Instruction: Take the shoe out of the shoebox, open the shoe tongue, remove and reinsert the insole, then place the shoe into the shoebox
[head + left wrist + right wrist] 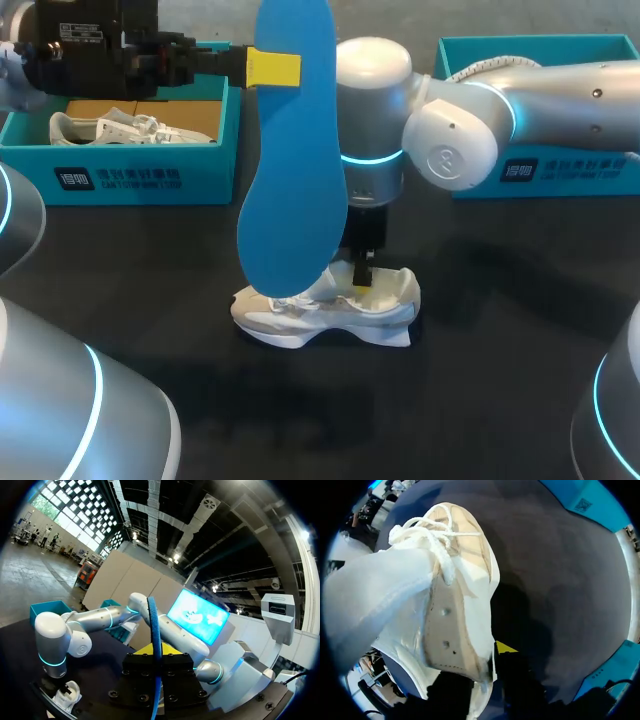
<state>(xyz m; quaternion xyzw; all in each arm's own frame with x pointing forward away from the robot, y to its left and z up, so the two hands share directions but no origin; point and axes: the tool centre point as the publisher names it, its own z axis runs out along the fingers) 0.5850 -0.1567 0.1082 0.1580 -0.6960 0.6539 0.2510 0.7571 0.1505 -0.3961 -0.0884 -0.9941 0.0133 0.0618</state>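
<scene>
The left gripper is closed on the blue insole, pinched flat between its yellow tips near one end. In the left wrist view the insole is seen edge-on, rising straight out of the left gripper. The insole is held upright and off the table. In the head view its lower end overlaps the toe of the shoe, but whether it touches cannot be told.

The right gripper is set down at the shoe's opening. In the right wrist view one yellow tip is seen just outside the shoe's wall and the other finger on the inner side, so the right gripper is judged to be clamped on the collar of the shoe. The white shoe is lying on the table between the two boxes. Its tongue and laces are pulled clear, and the bare beige footbed is exposed.

Behind it, a second shoe is held in the left shoebox. The right shoebox is partly hidden by the right arm.

The removal is judged done, and reinsertion is the step in hand. For the next move, the insole's lower end must be steered into the opening and slid toward the toe while the shoe is kept braced. A tilt is likely needed so that the insole is not buckled against the collar.
</scene>
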